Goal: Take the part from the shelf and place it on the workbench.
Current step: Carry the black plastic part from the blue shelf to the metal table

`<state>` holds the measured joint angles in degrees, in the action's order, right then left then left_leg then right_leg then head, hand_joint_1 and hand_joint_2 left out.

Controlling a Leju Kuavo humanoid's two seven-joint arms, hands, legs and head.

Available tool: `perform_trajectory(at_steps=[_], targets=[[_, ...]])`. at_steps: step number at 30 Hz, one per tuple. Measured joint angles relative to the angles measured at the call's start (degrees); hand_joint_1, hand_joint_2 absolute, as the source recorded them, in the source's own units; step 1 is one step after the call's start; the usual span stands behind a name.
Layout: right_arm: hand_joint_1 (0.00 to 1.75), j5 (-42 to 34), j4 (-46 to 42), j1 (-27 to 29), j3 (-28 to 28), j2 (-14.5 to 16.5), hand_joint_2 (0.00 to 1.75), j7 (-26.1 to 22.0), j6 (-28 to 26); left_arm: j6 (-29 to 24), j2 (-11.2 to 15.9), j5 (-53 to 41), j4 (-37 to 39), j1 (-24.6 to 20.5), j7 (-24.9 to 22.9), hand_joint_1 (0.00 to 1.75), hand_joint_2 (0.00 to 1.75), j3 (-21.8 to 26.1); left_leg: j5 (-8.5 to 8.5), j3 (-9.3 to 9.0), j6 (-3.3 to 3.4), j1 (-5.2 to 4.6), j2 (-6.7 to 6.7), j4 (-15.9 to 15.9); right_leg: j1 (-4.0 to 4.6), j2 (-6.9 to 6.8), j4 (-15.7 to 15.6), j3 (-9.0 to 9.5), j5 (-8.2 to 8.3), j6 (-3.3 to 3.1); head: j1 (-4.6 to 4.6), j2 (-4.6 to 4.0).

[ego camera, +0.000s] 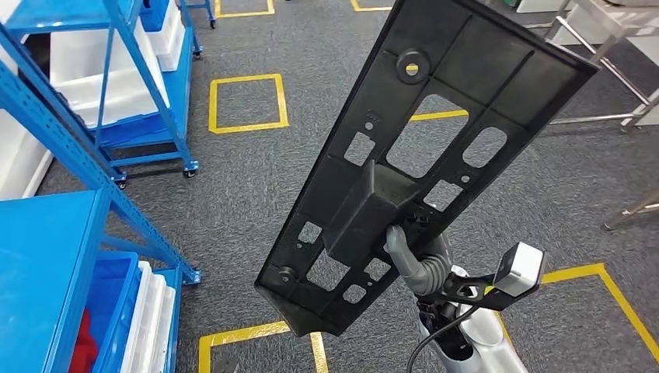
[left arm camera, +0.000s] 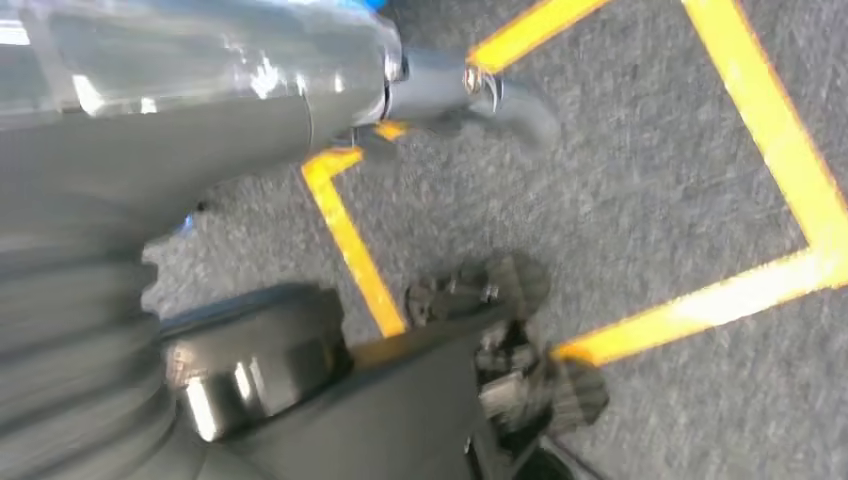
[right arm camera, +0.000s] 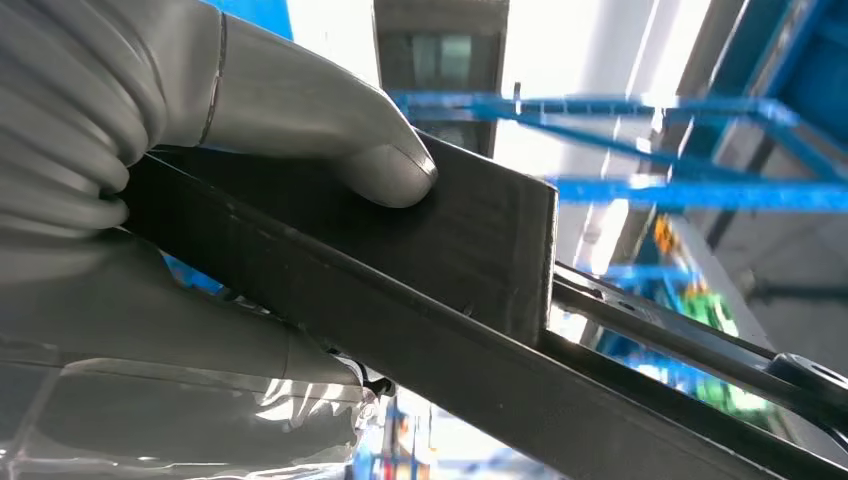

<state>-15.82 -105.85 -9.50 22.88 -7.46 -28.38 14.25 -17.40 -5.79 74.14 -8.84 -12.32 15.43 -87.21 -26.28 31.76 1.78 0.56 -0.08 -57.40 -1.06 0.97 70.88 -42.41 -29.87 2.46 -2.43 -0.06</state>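
One black plastic part (ego camera: 435, 148), a long ribbed panel with several cut-out holes, is up in front of the head camera. One hand (ego camera: 416, 260), the right, grips it at the raised block near its middle; the right wrist view shows that hand's thumb (right arm camera: 330, 130) pressed on the block. One left hand (left arm camera: 470, 90) shows above the carpet, blurred. Three blue shelves: one (ego camera: 116, 78) far left on wheels, one (ego camera: 54, 264) near left, one only partly in view at the top left. Yellow tape squares on the grey floor: one whole square (ego camera: 247, 102) and parts of at least four more.
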Motion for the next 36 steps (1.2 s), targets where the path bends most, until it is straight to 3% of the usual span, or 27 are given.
perform_trajectory(at_steps=[1,2,4,5,7,8,10,11,13,15,16,17,18,19,21,23,25,26,28,29,30,32,33,34,36], targets=[[1.75,-0.05,0.04,0.17,0.05,-0.07,1.75,-0.08,-0.16,0.00,0.03,0.00,0.00,0.08,-0.04,0.00,1.75,0.00,-0.08,0.00,0.04,-0.13,0.86,-0.02,-0.11,-0.34,2.46,-1.29,-0.65,0.11,0.00,0.01],[1.75,-0.09,0.08,0.36,0.11,-0.13,1.75,-0.19,-0.33,0.00,0.05,0.01,0.00,0.11,-0.06,0.00,1.75,0.00,-0.17,-0.02,0.05,-0.24,1.68,-0.04,-0.18,-0.55,2.89,-1.51,-0.28,0.15,0.00,0.01],[1.75,-0.15,0.10,0.62,0.22,-0.32,1.75,-0.46,-0.79,0.00,0.06,0.01,-0.01,0.07,-0.04,0.00,1.75,0.00,-0.43,-0.25,-0.09,-0.40,3.13,-0.05,-0.13,-1.57,-2.69,1.60,2.87,-0.09,0.00,0.01],[1.75,-0.15,0.10,0.62,0.28,-0.39,1.75,-0.55,-1.07,0.00,0.06,0.01,-0.01,0.06,0.00,0.00,1.75,0.00,-0.59,-0.46,-0.23,-0.48,3.75,-0.04,0.13,-3.00,-6.80,3.86,4.24,-0.44,0.00,0.01],[1.75,-0.17,0.04,0.53,0.44,-0.46,1.75,-0.62,-1.79,0.00,0.07,0.00,-0.01,0.05,0.14,0.00,1.75,-0.01,-0.96,-0.80,-0.71,-0.75,4.88,-0.08,0.84,-5.02,-12.09,6.72,5.61,-1.35,-0.01,0.01],[1.75,-0.19,0.01,0.48,0.51,-0.47,1.75,-0.62,-2.13,0.00,0.08,0.00,-0.01,0.06,0.20,0.00,1.75,-0.01,-1.13,-0.94,-0.99,-0.82,5.44,-0.07,1.15,-5.24,-12.73,6.98,5.51,-1.73,-0.02,0.01],[1.75,-0.26,-0.05,0.50,0.64,-0.51,1.75,-0.62,-2.67,0.00,0.08,0.00,0.00,0.05,0.32,0.00,1.75,-0.04,-1.52,-1.20,-1.61,-0.80,6.35,-0.04,1.20,-3.78,-12.92,7.01,5.69,-2.37,-0.02,0.01],[1.75,-0.29,-0.08,0.55,0.68,-0.55,1.75,-0.62,-2.80,-0.01,0.09,0.01,0.00,0.02,0.37,0.00,1.75,-0.05,-1.98,-1.22,-1.92,-0.66,5.78,-0.43,1.07,-3.12,-13.17,7.15,5.80,-2.64,-0.02,0.01],[1.75,-0.34,-0.15,0.64,0.81,-0.61,1.75,-0.62,-2.99,-0.03,0.13,0.02,0.01,0.03,0.46,0.00,1.75,-0.07,-4.46,0.26,-2.38,-0.44,3.17,-4.25,0.73,-1.81,-13.61,7.46,5.98,-3.21,-0.02,0.01],[1.75,-0.36,-0.21,0.72,1.09,-0.63,1.75,-0.62,-3.25,-0.04,0.21,0.05,0.01,0.34,0.52,0.00,1.75,-0.08,-7.97,3.92,-2.51,-0.34,1.09,-11.94,0.76,-0.44,-13.62,7.50,5.94,-3.46,-0.02,0.01],[1.75,-0.34,-0.23,0.78,1.23,-0.63,1.75,-0.62,-3.43,-0.04,0.26,0.08,0.01,0.55,0.53,0.00,1.75,-0.08,-8.87,5.65,-2.54,-0.34,0.83,-15.11,0.78,0.36,-13.58,7.51,5.93,-3.52,-0.02,0.01],[1.75,-0.34,-0.23,0.84,1.33,-0.63,1.75,-0.61,-3.59,-0.05,0.32,0.10,0.01,0.71,0.54,0.00,1.75,-0.09,-8.66,6.60,-2.54,-0.33,0.71,-16.49,0.79,1.19,-13.53,7.54,5.91,-3.51,-0.02,0.01],[1.75,-0.33,-0.25,0.88,1.37,-0.63,1.75,-0.61,-3.70,-0.05,0.36,0.11,0.01,0.79,0.54,0.00,1.75,-0.09,-7.26,6.52,-2.50,-0.31,0.60,-15.57,0.77,2.04,-13.46,7.57,5.89,-3.48,-0.02,0.01],[1.75,-0.33,-0.29,0.92,1.38,-0.63,1.75,-0.60,-3.77,-0.06,0.40,0.11,0.01,0.79,0.55,0.00,1.75,-0.09,-5.02,5.45,-2.42,-0.24,0.23,-12.57,0.73,2.86,-13.36,7.62,5.83,-3.39,-0.02,0.01],[1.75,-0.31,-0.51,0.88,1.41,-0.62,1.75,-0.55,-3.84,-0.09,0.49,0.11,0.01,0.76,0.57,0.00,1.75,-0.09,-1.25,2.48,-2.22,0.12,-2.21,-5.00,0.68,4.41,-12.91,7.50,5.63,-3.02,-0.02,-0.01],[1.75,-0.22,-0.97,0.98,1.45,-0.59,1.75,-0.29,-4.03,-0.22,0.53,0.11,0.01,0.84,0.61,0.00,1.75,-0.12,-0.39,0.94,-1.99,0.27,-4.08,-1.42,0.61,5.67,-12.55,7.05,5.60,-2.36,-0.01,0.00],[1.75,-0.11,-1.87,1.88,1.43,-0.57,1.75,0.03,-4.16,-0.49,0.54,0.15,0.01,0.90,0.73,0.00,1.75,-0.15,-0.42,0.67,-1.44,0.16,-3.36,-1.04,0.42,6.71,-12.59,6.69,5.75,-1.58,-0.01,0.00],[1.75,-0.06,-2.49,2.72,1.31,-0.61,1.75,0.03,-4.01,-0.62,0.56,0.19,0.01,0.89,0.81,0.00,1.75,-0.15,-0.27,0.52,-1.07,0.15,-2.80,-0.77,0.42,6.14,-12.30,6.52,5.52,-1.26,0.00,-0.01],[1.75,0.11,-3.69,4.39,0.95,-0.77,1.75,-0.37,-3.34,-0.84,0.60,0.24,0.01,0.95,0.90,0.00,1.75,-0.15,-0.04,0.18,-0.36,0.19,-1.47,-0.17,0.55,3.19,-8.96,4.96,3.50,-0.76,0.01,0.00],[1.75,0.24,-4.10,5.23,0.69,-0.86,1.75,-0.79,-2.90,-0.88,0.63,0.23,0.01,1.07,0.90,0.00,1.75,-0.16,-0.06,0.06,-0.15,0.01,-0.76,-0.09,0.60,1.31,-5.58,3.30,1.77,-0.56,0.01,0.00],[1.75,0.38,-4.39,6.05,0.42,-0.95,1.75,-1.24,-2.52,-0.88,0.66,0.20,0.01,1.21,0.90,0.00,1.75,-0.17,-0.15,0.02,0.04,-0.16,0.00,-0.08,0.54,0.28,-1.67,1.32,0.03,-0.37,0.00,0.01],[1.75,0.87,-4.98,8.15,-0.30,-1.08,1.75,-2.03,-2.06,-0.73,0.73,0.02,0.01,1.40,0.89,0.00,1.75,-0.21,-0.36,-0.03,0.21,-0.46,1.59,-0.10,0.36,-0.43,3.43,-1.35,-1.39,-0.19,0.00,0.00],[1.75,1.25,-5.38,9.22,-0.69,-1.13,1.75,-2.30,-1.95,-0.61,0.75,-0.13,0.01,1.38,0.89,0.00,1.75,-0.25,-0.49,-0.10,0.21,-0.56,2.34,-0.11,0.33,-0.60,2.90,-1.10,-0.59,-0.22,0.00,0.00],[1.75,1.68,-5.85,10.20,-1.06,-1.19,1.75,-2.49,-1.89,-0.45,0.76,-0.28,0.01,1.29,0.85,0.00,1.75,-0.31,-0.63,-0.23,0.16,-0.64,3.05,-0.11,0.36,-1.00,0.16,0.36,1.01,-0.36,0.00,0.00],[1.75,2.42,-6.95,11.54,-1.61,-1.27,1.75,-2.69,-1.82,-0.10,0.75,-0.54,0.01,1.03,0.76,0.00,1.75,-0.53,-1.03,-0.63,-0.14,-0.89,4.34,-0.13,0.83,-3.41,-7.97,4.88,4.19,-1.05,0.00,0.00]])
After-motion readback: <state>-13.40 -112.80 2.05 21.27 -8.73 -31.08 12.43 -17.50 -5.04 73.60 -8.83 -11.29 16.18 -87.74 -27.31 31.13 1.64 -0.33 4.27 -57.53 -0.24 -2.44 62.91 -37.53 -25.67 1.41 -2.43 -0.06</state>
